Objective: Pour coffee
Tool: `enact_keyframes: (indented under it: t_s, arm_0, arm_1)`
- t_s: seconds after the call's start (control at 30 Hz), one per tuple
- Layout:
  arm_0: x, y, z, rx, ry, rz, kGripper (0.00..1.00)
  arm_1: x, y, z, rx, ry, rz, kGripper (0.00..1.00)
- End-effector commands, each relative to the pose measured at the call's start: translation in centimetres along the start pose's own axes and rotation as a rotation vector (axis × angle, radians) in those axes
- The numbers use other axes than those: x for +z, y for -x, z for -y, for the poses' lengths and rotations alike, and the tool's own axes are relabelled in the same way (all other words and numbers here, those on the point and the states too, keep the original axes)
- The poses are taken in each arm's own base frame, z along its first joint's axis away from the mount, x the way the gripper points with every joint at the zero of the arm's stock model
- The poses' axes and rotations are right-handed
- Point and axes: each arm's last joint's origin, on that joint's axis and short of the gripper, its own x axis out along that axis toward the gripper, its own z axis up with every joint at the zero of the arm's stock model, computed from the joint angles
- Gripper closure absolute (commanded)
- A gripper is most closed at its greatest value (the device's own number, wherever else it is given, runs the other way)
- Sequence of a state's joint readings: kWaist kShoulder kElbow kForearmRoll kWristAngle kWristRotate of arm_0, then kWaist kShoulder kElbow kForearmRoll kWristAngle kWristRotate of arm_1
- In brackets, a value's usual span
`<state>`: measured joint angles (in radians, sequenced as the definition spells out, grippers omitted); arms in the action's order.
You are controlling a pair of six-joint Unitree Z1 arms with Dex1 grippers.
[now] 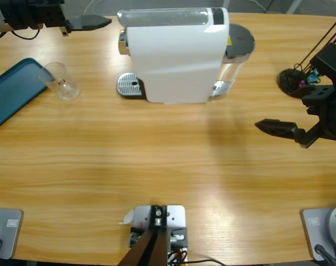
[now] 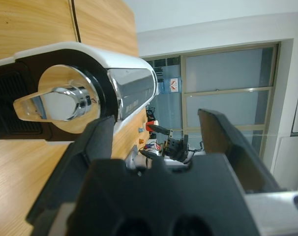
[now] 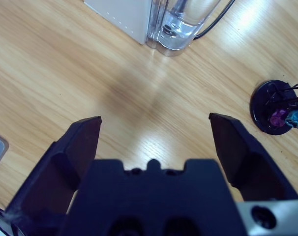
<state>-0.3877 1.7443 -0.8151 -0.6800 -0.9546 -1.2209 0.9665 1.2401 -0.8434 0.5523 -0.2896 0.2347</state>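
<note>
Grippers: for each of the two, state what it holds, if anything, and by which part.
Nothing is held. The left gripper has its jaws open, pointing at the coffee machine; the right gripper is open over bare table.

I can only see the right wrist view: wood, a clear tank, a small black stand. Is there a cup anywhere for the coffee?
Observer: Yes. The high view shows a clear glass left of the white coffee machine, beside a teal tray.
Operator: Is it under the spout?
Observer: No. The metal drip grate at the machine's front has nothing on it.
Operator: And the other arm?
Observer: The left tool is in the high view's upper left, open and pointing at the machine.
</note>
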Motion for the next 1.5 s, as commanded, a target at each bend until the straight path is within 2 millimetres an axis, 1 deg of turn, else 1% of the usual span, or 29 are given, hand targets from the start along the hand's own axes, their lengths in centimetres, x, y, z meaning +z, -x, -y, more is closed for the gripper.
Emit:
enact_keyframes:
  t_s: [0.03,0.37,0.5,0.6,1.07,1.1,1.17,1.2,1.23,1.27,1.5]
  arm_0:
    - [0.5,-0.5,-2.7,0.025,0.065,-0.013,0.276]
    - [1.0,-1.1,-3.1,0.003,0.056,-0.026,0.276]
    - [1.1,-1.4,-2.8,-0.004,0.051,-0.032,0.275]
    - [1.3,-1.6,-2.5,-0.011,0.043,-0.035,0.276]
    - [1.0,-3.2,-2.8,-0.031,0.043,-0.068,0.277]
    - [1.0,-3.2,-2.8,-0.033,0.041,-0.069,0.324]
    - [0.9,-3.2,-2.8,-0.037,0.036,-0.067,0.559]
    - [0.9,-3.1,-2.7,-0.041,0.034,-0.065,0.745]
    - [0.9,-3.1,-2.7,-0.045,0.036,-0.062,0.96]
    - [0.9,-3.1,-2.7,-0.047,0.039,-0.059,1.0]
    - [0.7,-3.0,-3.0,-0.064,0.046,-0.047,1.0]
  arm_1:
    - [-0.8,-0.9,-0.3,-0.007,0.011,-0.035,0.073]
    - [-0.7,-1.1,-0.3,-0.007,0.012,-0.041,0.076]
    - [-0.6,-1.3,-0.5,-0.006,0.014,-0.049,0.104]
    - [-0.7,-1.3,-0.4,-0.004,0.014,-0.048,0.105]
    - [-0.6,-1.5,-0.5,-0.006,0.016,-0.054,0.11]
    - [-0.6,-1.5,-0.5,-0.007,0.016,-0.054,0.11]
    - [-0.6,-1.5,-0.5,-0.007,0.016,-0.054,0.11]
    - [-0.6,-1.5,-0.5,-0.007,0.016,-0.054,0.11]
    - [-0.6,-1.5,-0.5,-0.007,0.016,-0.055,0.11]
    - [-0.6,-1.5,-0.5,-0.008,0.016,-0.055,0.11]
    - [-0.6,-1.5,-0.5,-0.012,0.016,-0.053,0.122]
